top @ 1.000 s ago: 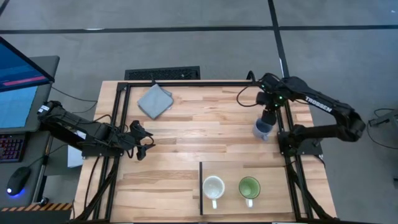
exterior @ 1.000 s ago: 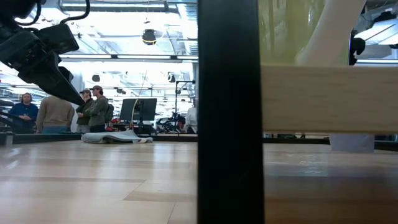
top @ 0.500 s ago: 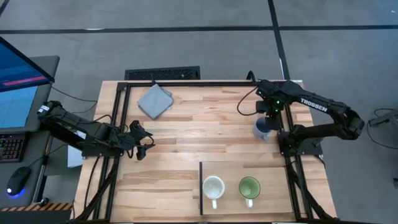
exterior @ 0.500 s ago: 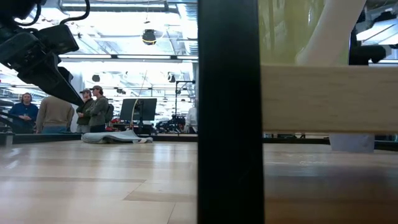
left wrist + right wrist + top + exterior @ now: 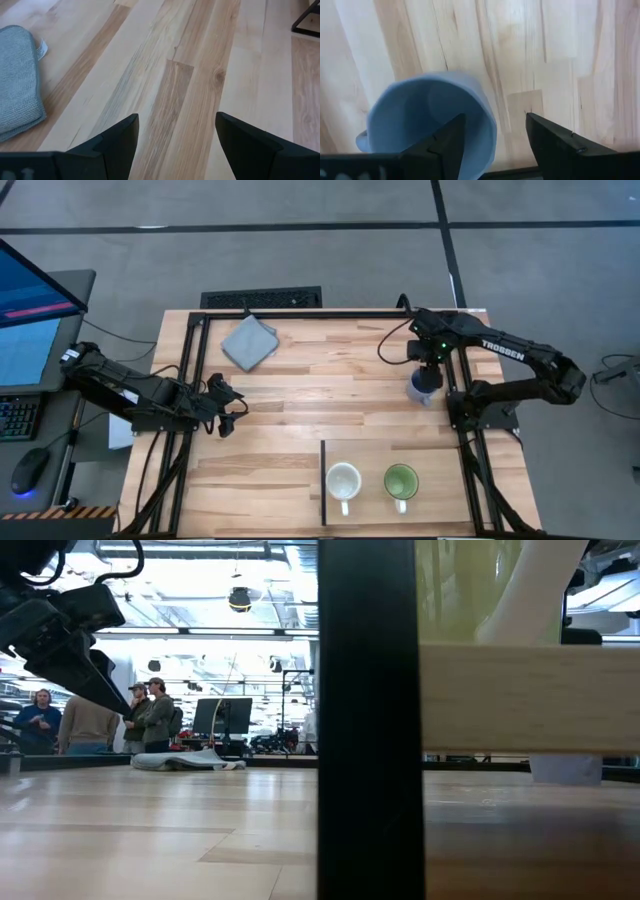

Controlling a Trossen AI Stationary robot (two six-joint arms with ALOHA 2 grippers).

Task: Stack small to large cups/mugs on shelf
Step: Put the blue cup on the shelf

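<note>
The right hand hangs above the blue-grey mug near the right edge of the worktop. Its fingers are apart; in the right wrist view one finger sits over the mug's open mouth and the other over bare wood just beside its rim, with no contact visible. The mug stands upright, well apart from the shelf, a pale panel at the worktop's near edge. On the shelf the cream-white mug and the green mug stand side by side, apart. The left hand waits over the left side of the worktop, fingers apart and holding nothing. A grey cloth lies near the far left corner.
</note>
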